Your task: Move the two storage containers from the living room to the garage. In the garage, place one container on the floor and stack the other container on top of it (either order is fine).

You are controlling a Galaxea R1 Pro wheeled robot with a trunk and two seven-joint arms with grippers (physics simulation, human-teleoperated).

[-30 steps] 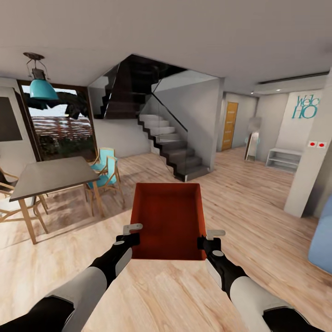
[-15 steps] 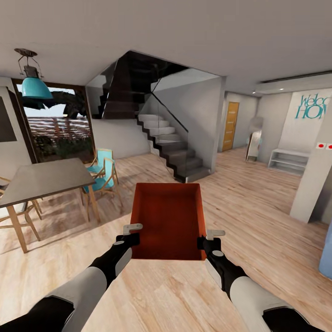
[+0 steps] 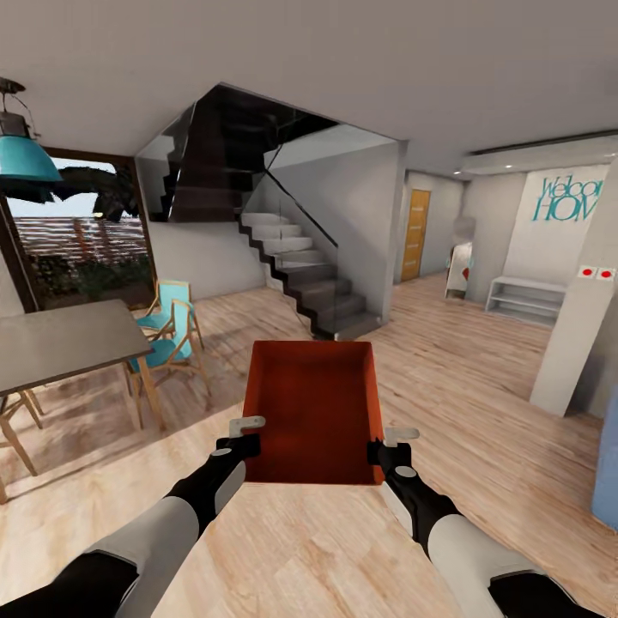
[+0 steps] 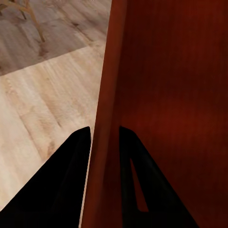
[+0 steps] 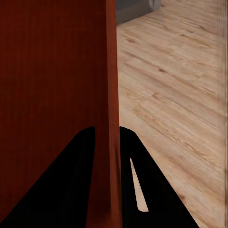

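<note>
One storage container (image 3: 313, 403), red-orange, open top, was held up off the wood-plank floor (image 3: 481, 403) btwn both arms, roughly level, open side up, nothing visible inside. Left gripper (image 3: 243, 436) sat on the container's left wall near the near corner; left wrist view showed its two dark fingers (image 4: 71, 171) straddling that wall (image 4: 108, 118), one outside, one inside, closed against it. Right gripper (image 3: 388, 446) was on the right wall, same arrangement: right wrist view had fingers (image 5: 78, 171) either side of the wall (image 5: 112, 95), clamped. Ahead of the grippers, beyond the container: staircase (image 3: 305, 279) w/ glass rail. Fwd-left of left gripper: grey dining table (image 3: 60, 343), teal-seat chairs (image 3: 172, 330), teal pendant lamp (image 3: 21, 154) above. Fwd-right of right gripper: wooden door (image 3: 415, 234) at far end of hall, white shelf (image 3: 524, 300) under wall lettering (image 3: 568, 197). Blue edge (image 3: 608, 463) well to the right, item unclear.
</note>
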